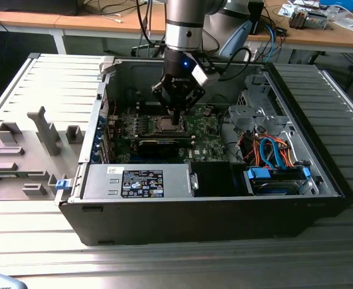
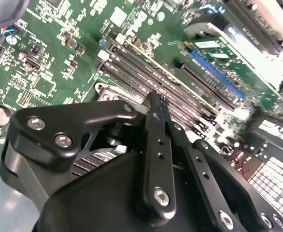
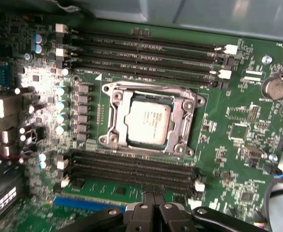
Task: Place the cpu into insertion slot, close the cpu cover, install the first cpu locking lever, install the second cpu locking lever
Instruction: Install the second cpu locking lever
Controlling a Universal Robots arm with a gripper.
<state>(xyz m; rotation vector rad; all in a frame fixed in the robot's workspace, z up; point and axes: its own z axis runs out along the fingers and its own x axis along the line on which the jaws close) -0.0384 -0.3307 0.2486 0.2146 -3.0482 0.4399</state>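
The cpu, a silvery square chip, lies flat in the insertion slot on the green board, hiding the contact field. The cpu cover, a silvery metal frame with a square window, lies down around the chip. I cannot tell how the locking levers stand. My gripper is shut, its black fingers pressed together with nothing between them. It hovers over the row of memory slots beside the socket, apart from the cover. The exterior view shows the gripper low inside the case, in front of the right part of the socket. The shut fingertips point at the memory slots.
Long black memory slots flank the socket on two sides. A coin battery sits on the board. The open case holds a power supply in front and a drive cage with orange and blue cables at the exterior view's right.
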